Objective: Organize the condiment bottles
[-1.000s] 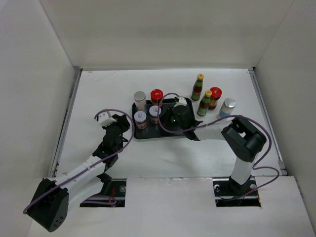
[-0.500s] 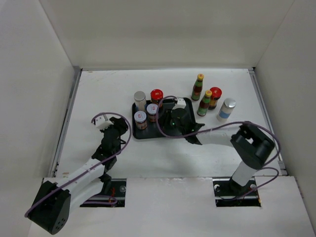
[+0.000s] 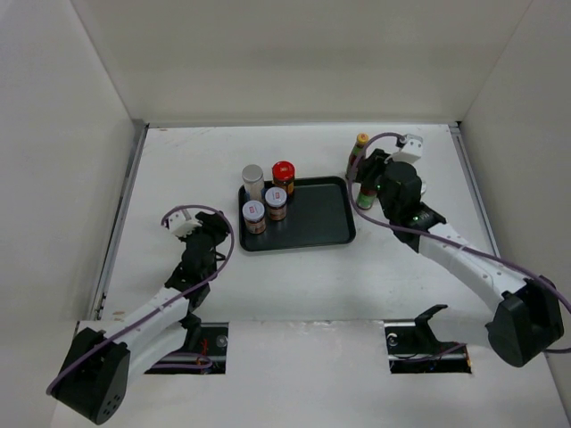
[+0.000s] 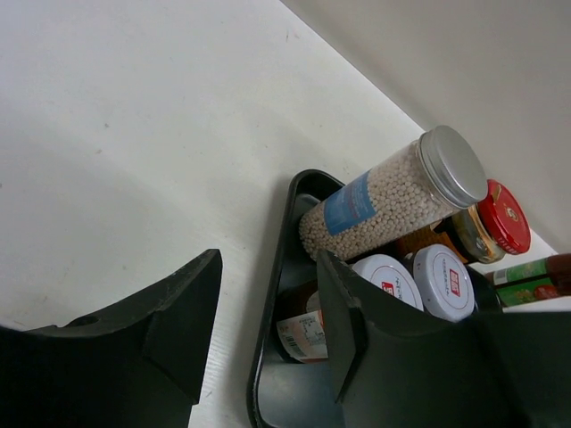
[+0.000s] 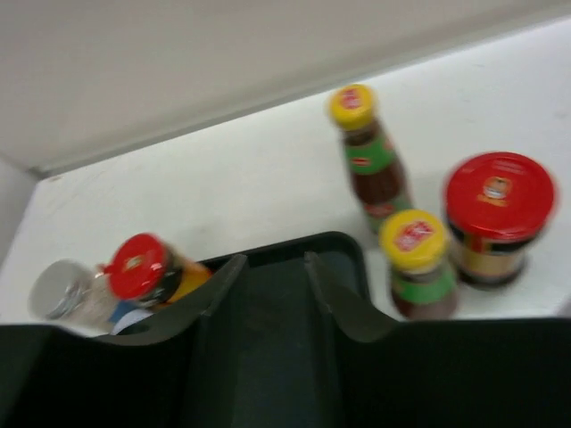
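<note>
Just ahead and right of the right gripper (image 5: 272,267) — jaws a little apart, empty, over the flat black rectangular tray (image 3: 312,214) corner — upright, outside it: slim yellow-capped dark sauce bottle (image 5: 417,267). Far from the left gripper (image 4: 268,285), likewise parted, empty, beyond the tray.

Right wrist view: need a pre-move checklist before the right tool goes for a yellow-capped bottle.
1. Right tool empty: ok.
2. Its opening wide enough for a bottle: cannot tell.
3. Nearer yellow-capped bottle upright, off the tray: ok.
4. Room around that bottle: not ok, the red-capped jar stands close beside it.
5. Free space on the tray: ok, right half bare.
6. Left tool empty and off the tray: ok.
</note>
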Controlling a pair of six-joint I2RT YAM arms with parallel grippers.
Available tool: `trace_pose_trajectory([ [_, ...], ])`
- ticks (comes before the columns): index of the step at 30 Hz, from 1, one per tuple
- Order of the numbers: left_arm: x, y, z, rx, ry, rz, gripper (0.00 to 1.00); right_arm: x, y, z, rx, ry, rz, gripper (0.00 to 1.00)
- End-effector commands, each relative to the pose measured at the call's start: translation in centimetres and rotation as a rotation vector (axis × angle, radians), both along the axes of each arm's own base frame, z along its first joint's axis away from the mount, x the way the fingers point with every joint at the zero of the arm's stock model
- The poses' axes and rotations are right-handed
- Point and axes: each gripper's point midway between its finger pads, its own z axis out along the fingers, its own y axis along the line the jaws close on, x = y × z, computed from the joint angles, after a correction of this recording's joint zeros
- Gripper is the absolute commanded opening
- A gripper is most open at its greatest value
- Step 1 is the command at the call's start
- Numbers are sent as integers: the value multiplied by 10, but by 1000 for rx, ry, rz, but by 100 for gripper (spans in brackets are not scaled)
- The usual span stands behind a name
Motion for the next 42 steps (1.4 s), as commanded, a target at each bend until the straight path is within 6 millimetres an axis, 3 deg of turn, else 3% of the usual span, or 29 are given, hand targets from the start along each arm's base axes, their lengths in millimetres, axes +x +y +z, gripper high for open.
trace_pose_trajectory([
  [1,4,-4,8,-38,-35,-7,45,7,-38,7,-126,11,-138,50],
  [3,5,-4,6,-32,-23,-4,45,12,-54,8,-162,15,-192,65],
  [5,6,-6,6,-35,-25,-16,45,17,-64,3,-199,43,-214,72],
  [7,6,-6,8,-41,-31,-16,46,22,-68,-4,-211,72,-220,75],
  [11,6,-6,8,-45,-33,-20,46,32,-58,-18,-218,112,-164,75],
  [28,6,-5,8,-46,-33,-20,47,57,-58,-38,-272,132,-198,54],
  [34,6,-3,10,-49,-40,-16,49,58,-67,-35,-339,117,-258,37],
  [38,6,-1,11,-53,-47,-7,51,50,-63,-12,-329,43,-281,31],
  [42,6,-2,11,-53,-45,-13,53,35,-49,26,-296,-71,-243,28],
])
